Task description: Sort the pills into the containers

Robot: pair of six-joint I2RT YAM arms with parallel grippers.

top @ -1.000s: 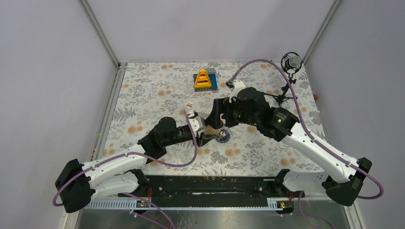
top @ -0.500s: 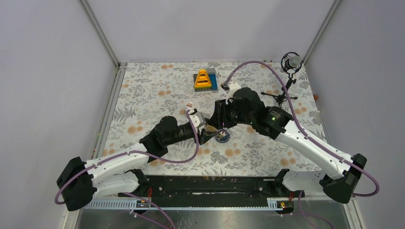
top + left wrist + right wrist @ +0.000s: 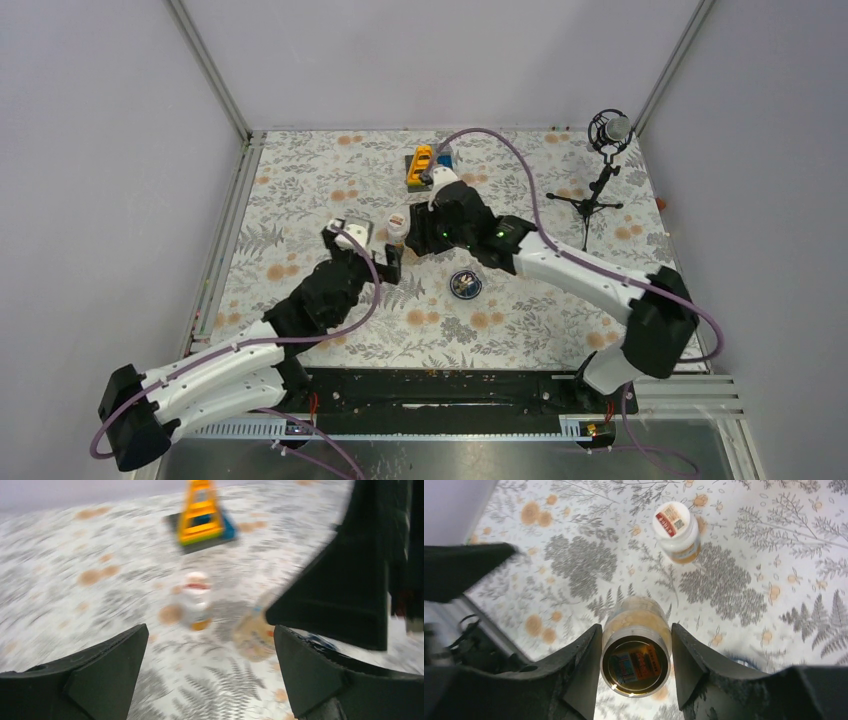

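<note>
Amber bottle in right tool; pills indiscernible.

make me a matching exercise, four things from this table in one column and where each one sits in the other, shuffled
Things:
1. amber bottle
2. white-capped bottle
3. dark-blue dish
4. yellow triangular toy

Places:
A. at the far end of the table
B. between the fingers of the right gripper
C. standing upright and free, nothing gripping it
D. nearest of the four to the table's near edge

Pairs: 1-B, 2-C, 3-D, 4-A
</note>
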